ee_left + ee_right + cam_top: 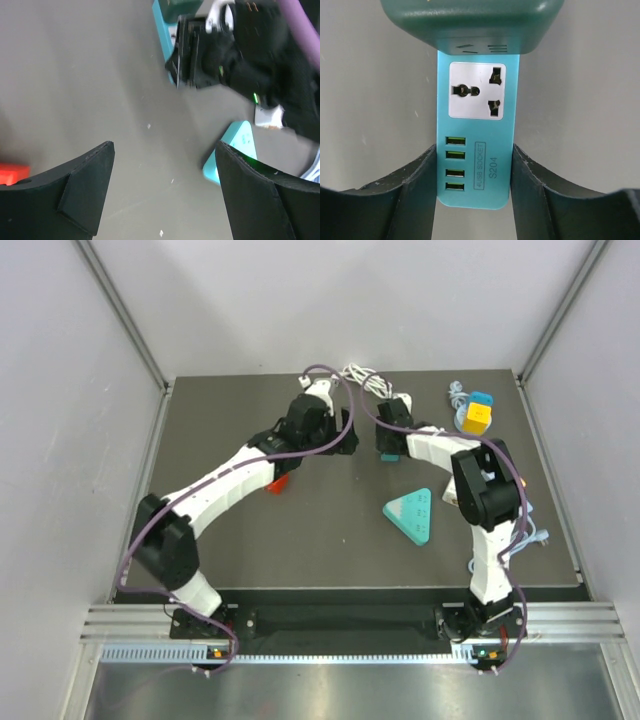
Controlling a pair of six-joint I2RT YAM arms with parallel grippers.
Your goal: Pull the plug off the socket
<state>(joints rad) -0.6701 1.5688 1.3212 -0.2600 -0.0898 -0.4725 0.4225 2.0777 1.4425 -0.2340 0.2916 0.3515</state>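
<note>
Plug (470, 22) cut off at top edge, covers power strip (476, 129) far end; red obj (10, 175) cropped left, unidentifiable.

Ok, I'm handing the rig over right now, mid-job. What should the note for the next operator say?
Grippers: the left gripper is open and empty over the table. The right gripper has its fingers against both long sides of the teal power strip.
Things: the dark green plug is seated at the strip's other end.
Done: strip braced.
Left: likely take the plug with the left gripper and pull it off.
</note>
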